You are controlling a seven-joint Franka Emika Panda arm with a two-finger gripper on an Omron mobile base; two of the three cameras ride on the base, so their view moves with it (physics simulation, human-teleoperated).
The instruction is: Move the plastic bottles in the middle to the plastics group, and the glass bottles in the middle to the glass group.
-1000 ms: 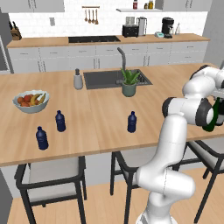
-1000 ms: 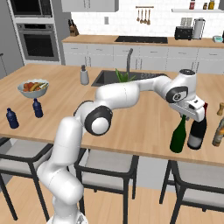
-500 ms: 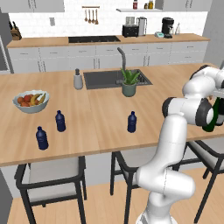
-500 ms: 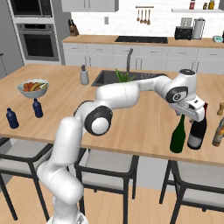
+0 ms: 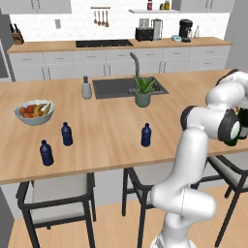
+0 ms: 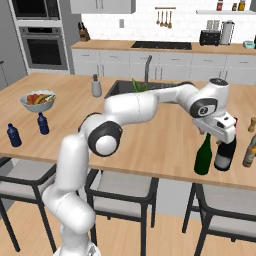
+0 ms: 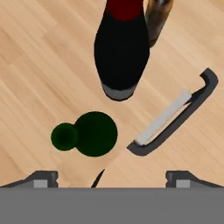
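The gripper [image 7: 112, 177] is standing released, fingers spread wide, gripping nothing, hovering above the green bottle [image 6: 203, 154], which is standing upright beside the near-black bottle [image 6: 225, 153] at the island's right end. The arm is hiding both bottles' tops. The blue bottle [image 5: 146, 134] is standing mid-counter.

claw [image 7: 112, 177] | opened since earlier | green bottle [image 7: 121, 48] released, standing
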